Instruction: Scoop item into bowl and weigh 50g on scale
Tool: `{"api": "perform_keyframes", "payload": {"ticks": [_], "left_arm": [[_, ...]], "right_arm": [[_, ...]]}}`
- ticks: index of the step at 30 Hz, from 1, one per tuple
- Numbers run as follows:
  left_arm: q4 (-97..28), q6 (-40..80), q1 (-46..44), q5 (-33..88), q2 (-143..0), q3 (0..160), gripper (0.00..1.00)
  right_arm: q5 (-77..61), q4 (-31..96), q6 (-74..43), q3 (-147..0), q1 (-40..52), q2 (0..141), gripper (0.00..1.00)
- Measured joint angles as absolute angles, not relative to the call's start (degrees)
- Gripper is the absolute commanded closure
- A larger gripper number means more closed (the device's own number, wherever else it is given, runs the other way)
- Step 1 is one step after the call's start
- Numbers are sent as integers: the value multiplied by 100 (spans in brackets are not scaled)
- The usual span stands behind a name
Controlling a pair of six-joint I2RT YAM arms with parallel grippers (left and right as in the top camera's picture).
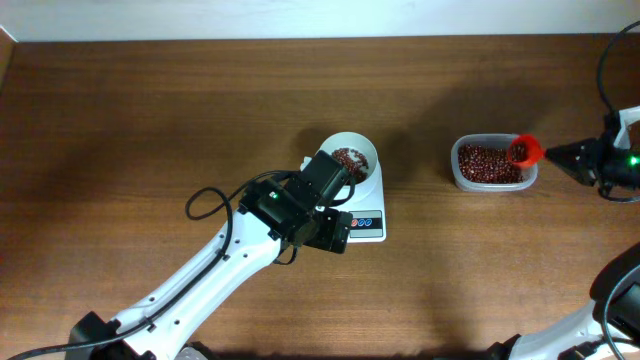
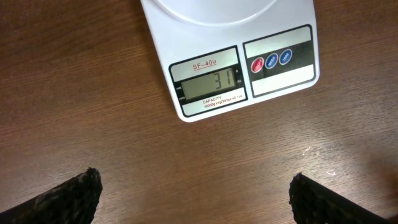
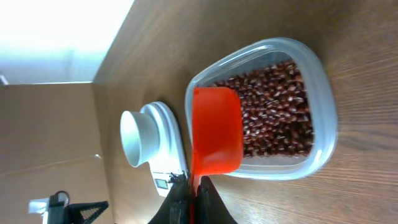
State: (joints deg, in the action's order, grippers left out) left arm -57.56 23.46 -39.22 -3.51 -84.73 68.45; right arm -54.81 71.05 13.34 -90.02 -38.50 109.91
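The flat white rectangular digital scale [image 2: 186, 43] sat near the middle of the brown wooden table [image 1: 150, 120]. The small round white bowl [image 1: 364, 146] stood on its platform, with a shallow layer of small dark red-brown beans [image 1: 349, 158] inside. The grey display [image 2: 208, 85] appeared to read thirty-one, so I judged the weighing short of its target, with more beans wanted.

The left gripper [image 2: 196, 202] hovered just in front of the scale's display end. Its jaws were spread wide on nothing, the dark fingertips [image 2: 68, 196] well apart.

Well to the right of the scale lay a clear rounded plastic tub [image 3: 324, 130], full of the same beans. Further right, the right gripper [image 3: 193, 202] was pressed together on the handle of an orange-red plastic scoop [image 3: 214, 134]. The scoop's cup hung over the end of the tub farthest from the scale and held some beans.

The coming move turned on one line. The scoop's long axis ran from the right gripper towards the scale, so the tub's beans lay just below and ahead of the cup. The bowl lay beyond the tub in roughly the same direction. The right arm was plainly the nearer to the beans and had the tool. The likely next move was a level carry over to the bowl.
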Motion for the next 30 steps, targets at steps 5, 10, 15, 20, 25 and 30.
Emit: {"api": "perform_keyframes", "payload": {"ticks": [5,10,15,20,25,30], "left_arm": [[-5756,2344,-3922,-349,-8473,6845,1],[-5756,2344,-3922,-349,-8473,6845,1],[-5756,2344,-3922,-349,-8473,6845,1],[-5756,2344,-3922,-349,-8473,6845,1],[-5754,2344,-3922,-351,-8473,6845,1],[-5756,2344,-3922,-349,-8473,6845,1]], "right_arm": [[-5693,7426,1374,-9002,-3848,10991,96],[-6182,7524,1372,-9002,-3723,10991,96],[-6567,7579,1372,-9002,-2965,10991,96],[-6853,7564,1369,-9002,-1868,10991,96],[-6971,7067,1140,-9015,-757,10991,96],[-7019,5894,301,-9021,97,10991,96]]}}
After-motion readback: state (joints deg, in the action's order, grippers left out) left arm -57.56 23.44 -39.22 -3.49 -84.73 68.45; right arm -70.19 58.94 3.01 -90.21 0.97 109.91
